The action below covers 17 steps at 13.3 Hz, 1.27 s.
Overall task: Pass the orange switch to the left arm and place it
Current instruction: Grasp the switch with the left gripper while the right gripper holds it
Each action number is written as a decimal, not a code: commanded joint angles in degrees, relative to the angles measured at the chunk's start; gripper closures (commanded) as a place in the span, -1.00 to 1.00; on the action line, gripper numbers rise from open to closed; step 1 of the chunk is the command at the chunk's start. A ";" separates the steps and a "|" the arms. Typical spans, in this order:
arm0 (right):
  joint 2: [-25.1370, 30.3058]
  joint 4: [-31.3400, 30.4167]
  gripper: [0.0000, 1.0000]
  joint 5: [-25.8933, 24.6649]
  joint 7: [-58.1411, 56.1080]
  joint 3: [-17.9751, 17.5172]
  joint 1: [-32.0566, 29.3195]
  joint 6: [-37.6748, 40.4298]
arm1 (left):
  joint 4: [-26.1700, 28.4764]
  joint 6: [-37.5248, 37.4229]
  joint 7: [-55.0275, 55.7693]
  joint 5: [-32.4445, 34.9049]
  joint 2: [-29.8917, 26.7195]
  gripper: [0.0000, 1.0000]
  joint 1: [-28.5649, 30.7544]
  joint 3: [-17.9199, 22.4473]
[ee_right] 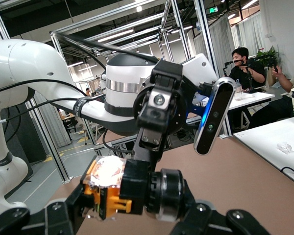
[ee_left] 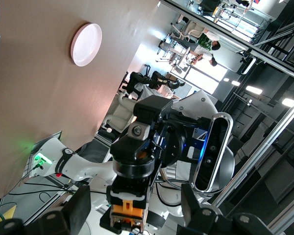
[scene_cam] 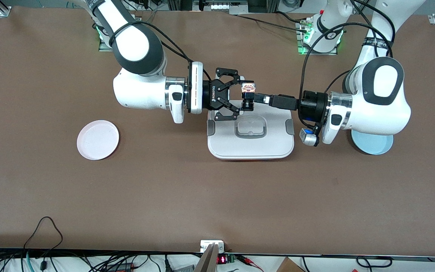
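Note:
The orange switch (scene_cam: 248,95) is in the air over the farther edge of the white box (scene_cam: 251,148). My right gripper (scene_cam: 246,96) is shut on it, one finger at the orange base and one at the black cylinder's end, as the right wrist view (ee_right: 118,192) shows. My left gripper (scene_cam: 258,98) reaches in from the left arm's end with its fingers (ee_left: 82,210) spread wide on either side of the switch (ee_left: 132,200), with a gap at each side. Both grippers hang well above the box lid.
A pink round plate (scene_cam: 97,139) lies toward the right arm's end of the table and also shows in the left wrist view (ee_left: 86,44). A light blue plate (scene_cam: 373,146) lies partly under the left arm. The box has grey side clips (scene_cam: 289,128).

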<state>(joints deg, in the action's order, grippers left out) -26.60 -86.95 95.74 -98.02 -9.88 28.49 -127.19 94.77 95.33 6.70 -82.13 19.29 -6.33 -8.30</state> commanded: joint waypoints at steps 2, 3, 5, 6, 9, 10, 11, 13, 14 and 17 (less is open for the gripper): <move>-0.91 1.43 0.71 1.20 -0.95 -0.32 0.07 -0.61 | 1.12 1.87 0.95 -1.63 -1.01 -0.29 -1.58 0.48; -0.91 1.43 0.71 1.11 -0.95 -0.32 -0.02 -0.52 | 1.12 1.87 1.03 -1.63 -1.01 -0.15 -1.58 0.48; -0.91 1.43 0.71 1.11 -1.03 -0.32 -0.02 -0.61 | 1.38 1.87 1.03 -1.63 -1.01 0.00 -1.58 0.48; -0.83 1.43 0.71 1.11 -0.95 -0.32 -0.02 -0.52 | 1.56 1.79 1.03 -1.63 -1.09 0.15 -1.58 0.48; -0.82 1.26 0.71 1.20 -0.95 -0.32 0.07 -0.52 | 1.56 1.17 0.86 -1.46 -0.92 1.00 -1.23 0.57; -0.74 1.26 0.71 1.20 -0.95 -0.32 0.07 -0.52 | 1.56 1.00 0.94 -1.37 -0.92 1.00 -0.88 0.57; -0.74 1.08 0.70 1.20 -0.95 -0.32 0.07 -0.34 | 1.64 0.47 0.95 -1.19 -0.92 1.00 -0.70 0.66; -0.65 0.99 0.70 1.20 -0.95 -0.32 0.07 -0.34 | 1.64 0.38 0.95 -0.84 -1.01 1.00 -0.09 0.66; -0.65 0.91 0.70 1.11 -0.95 -0.32 0.07 -0.26 | 1.73 0.21 1.03 -0.75 -1.27 1.00 0.18 0.75; -0.39 -0.23 0.47 1.11 -1.03 -0.32 0.16 -0.17 | 1.73 0.20 2.61 -0.49 -1.97 1.00 2.37 1.27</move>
<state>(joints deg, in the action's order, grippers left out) -27.12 -86.46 97.00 -97.94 -10.01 28.78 -127.68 95.44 95.68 7.53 -82.34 19.23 -6.79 -8.11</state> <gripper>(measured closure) 0.264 0.648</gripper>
